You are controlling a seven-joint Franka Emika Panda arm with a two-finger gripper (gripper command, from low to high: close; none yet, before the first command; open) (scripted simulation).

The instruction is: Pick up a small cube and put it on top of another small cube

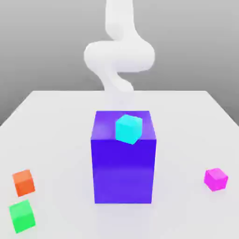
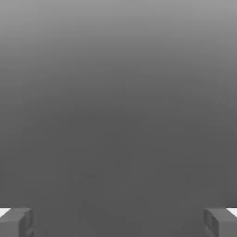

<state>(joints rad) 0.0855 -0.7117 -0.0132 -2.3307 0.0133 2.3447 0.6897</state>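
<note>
Resting atop the purple block (image 1: 123, 172), the cyan cube (image 1: 128, 129) lies away from the spread-fingered tool (image 2: 118, 222)

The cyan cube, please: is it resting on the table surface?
No, the cyan cube sits on top of the large blue block, raised above the table.

Cyan cube (image 1: 128, 129) atop tall blue block (image 1: 123, 168), mid-counter (image 1: 56, 121).
Orange cube (image 1: 23, 182) and green cube (image 1: 22, 215) near exterior view's left; magenta cube (image 1: 215, 179) toward right; white arm (image 1: 119, 53) behind.
</note>
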